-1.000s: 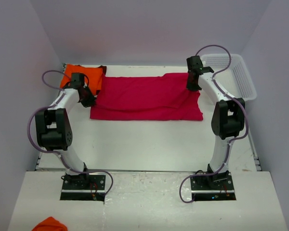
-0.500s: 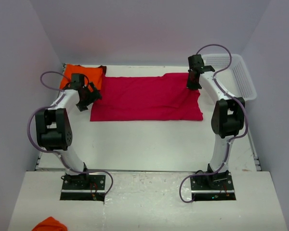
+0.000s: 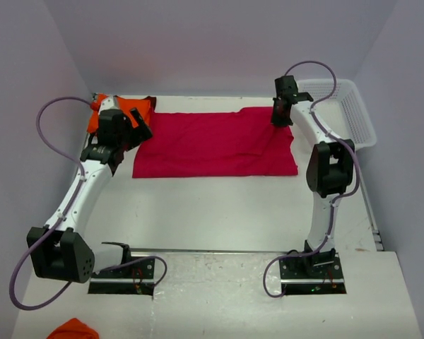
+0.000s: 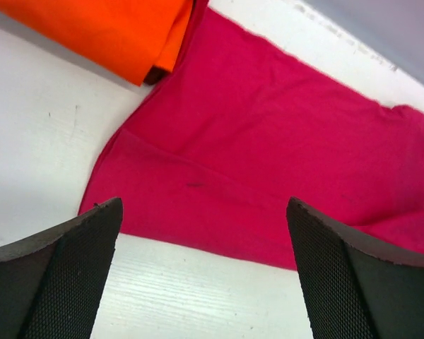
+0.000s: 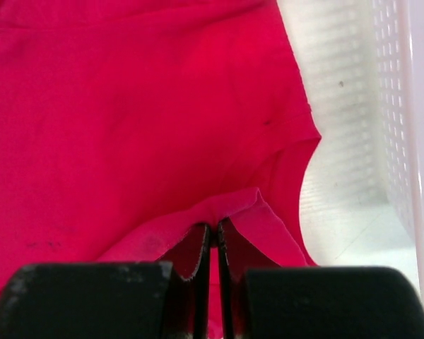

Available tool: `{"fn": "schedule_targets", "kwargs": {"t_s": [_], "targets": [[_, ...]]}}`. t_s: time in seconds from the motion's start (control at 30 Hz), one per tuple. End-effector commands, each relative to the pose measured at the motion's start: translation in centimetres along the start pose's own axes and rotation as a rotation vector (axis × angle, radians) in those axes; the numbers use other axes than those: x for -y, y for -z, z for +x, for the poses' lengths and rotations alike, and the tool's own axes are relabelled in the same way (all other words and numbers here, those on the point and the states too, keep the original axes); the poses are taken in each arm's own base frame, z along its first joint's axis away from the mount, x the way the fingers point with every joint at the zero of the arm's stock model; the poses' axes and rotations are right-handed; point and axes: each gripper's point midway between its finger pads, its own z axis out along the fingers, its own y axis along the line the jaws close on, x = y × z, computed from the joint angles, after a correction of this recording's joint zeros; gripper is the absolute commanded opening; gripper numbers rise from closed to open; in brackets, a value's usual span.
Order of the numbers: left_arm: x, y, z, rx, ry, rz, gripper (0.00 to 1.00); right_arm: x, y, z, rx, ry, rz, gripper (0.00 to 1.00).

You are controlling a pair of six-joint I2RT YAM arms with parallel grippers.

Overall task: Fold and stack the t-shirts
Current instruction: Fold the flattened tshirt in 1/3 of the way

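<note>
- Orange cloth (image 3: 72, 329), a crumpled lump, lies nearest you on the front ledge, left of the arm bases and well apart from the work.
- On the white table (image 3: 219, 212) the crimson-pink t-shirt (image 3: 212, 145) lies spread as a flat band between your two arms.
- Your left gripper (image 4: 203, 206) hangs wide open over the shirt's left end, holding nothing.
- Your right gripper (image 5: 213, 236) is pinched tight on a raised fold of the shirt's right edge, near the white basket (image 5: 403, 106).
- The orange t-shirt (image 4: 106, 32) sits folded in the far-left corner, touching the crimson one.
- A second ago the left jaws were shut at the shirt's left edge. Now they stand wide, and the left elbow has swung down toward you. The right arm has barely moved.
</note>
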Motion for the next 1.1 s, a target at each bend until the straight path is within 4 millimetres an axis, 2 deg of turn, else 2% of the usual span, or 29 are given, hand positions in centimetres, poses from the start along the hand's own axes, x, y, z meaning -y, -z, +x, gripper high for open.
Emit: {"fn": "schedule_targets", "kwargs": {"t_s": [0.0, 0.03, 0.07, 0.1, 0.13, 0.17, 0.2, 0.27, 0.3, 0.33, 0.37, 0.43, 0.47, 0.5, 0.53, 0.57, 0.6, 0.63, 0.67, 0.7, 0.77, 0.8, 0.9, 1.07], "targets": [[-1.3, -1.3, 4.7, -0.15, -0.033, 0.005, 0.96, -0.9, 0.2, -2.8, 0.057, 0.007, -0.063, 0.04], [-1.4, -1.3, 5.2, -0.164, -0.038, 0.007, 0.96, -1.2, 0.1, -3.2, 0.064, 0.009, -0.081, 0.13], [-1.4, -1.3, 5.3, -0.166, -0.039, 0.011, 0.96, -1.9, 0.0, -3.6, 0.074, 0.012, -0.12, 0.28], [-1.4, -1.4, 5.5, -0.173, -0.049, 0.017, 0.96, -2.2, 0.0, -4.4, 0.093, 0.012, -0.131, 0.62], [-1.0, -1.4, 5.6, -0.179, -0.053, 0.039, 0.96, -2.2, 0.0, -4.8, 0.108, -0.001, -0.13, 0.79], [-0.8, -1.5, 5.6, -0.175, -0.058, 0.051, 0.96, -2.3, 0.3, -5.4, 0.131, -0.013, -0.133, 0.9], [-0.5, -1.5, 5.8, -0.191, -0.069, 0.072, 0.95, -2.6, 1.6, -5.5, 0.139, -0.033, -0.16, 0.96], [0.4, -1.4, 5.9, -0.213, -0.078, 0.115, 0.95, -3.3, 3.3, -5.8, 0.174, -0.048, -0.209, 0.97], [0.9, -1.4, 6.0, -0.222, -0.087, 0.134, 0.95, -3.1, 3.1, -3.9, 0.145, -0.044, -0.199, 0.98], [1.3, -1.6, 6.1, -0.238, -0.091, 0.155, 0.95, -3.5, 5.0, -4.0, 0.17, -0.048, -0.216, 0.99], [1.5, -1.8, 6.3, -0.246, -0.093, 0.159, 0.94, -3.5, 5.5, -3.1, 0.148, -0.043, -0.216, 0.99], [2.0, -2.3, 6.9, -0.284, -0.105, 0.186, 0.9, -2.9, 6.1, -1.3, 0.117, -0.034, -0.163, 0.97], [2.0, -2.5, 7.2, -0.297, -0.107, 0.189, 0.88, -1.8, 5.8, 1.0, 0.056, -0.023, -0.106, 0.88], [2.0, -2.6, 7.5, -0.31, -0.116, 0.193, 0.79, -1.0, 5.8, 2.1, 0.034, -0.041, -0.066, 0.74], [1.9, -3.0, 8.2, -0.344, -0.122, 0.191, 0.66, 0.1, 7.0, 2.4, 0.052, -0.054, -0.034, 0.45], [1.7, -3.2, 8.5, -0.357, -0.124, 0.186, 0.48, 0.3, 7.5, 2.6, 0.069, -0.062, -0.039, 0.12], [1.4, -3.2, 9.0, -0.377, -0.127, 0.169, 0.0, 1.3, 6.9, 5.6, 0.02, -0.07, -0.021, 0.0], [1.0, -3.6, 9.4, -0.394, -0.129, 0.152, 0.0, 1.8, 7.3, 6.4, 0.026, -0.085, -0.021, 0.0], [0.8, -3.8, 9.8, -0.406, -0.124, 0.146, 0.0, 1.5, 8.8, 6.1, 0.07, -0.104, -0.068, 0.0], [0.9, -4.0, 10.0, -0.416, -0.117, 0.146, 0.0, 1.8, 8.2, 8.3, 0.028, -0.104, -0.074, 0.0], [0.8, -4.7, 10.8, -0.457, -0.111, 0.137, 0.0, 1.4, 7.9, 9.7, -0.014, -0.104, -0.107, 0.0], [0.8, -4.9, 11.1, -0.471, -0.102, 0.137, 0.0, 1.5, 6.8, 10.9, -0.056, -0.099, -0.088, 0.0], [0.5, -6.0, 12.0, -0.515, -0.09, 0.105, 0.0, 2.0, 4.9, 12.5, -0.106, -0.097, -0.042, 0.0], [-0.4, -8.2, 12.4, -0.536, -0.104, 0.04, 0.0, 1.4, 2.7, 13.3, -0.142, -0.096, -0.046, 0.0]]}}
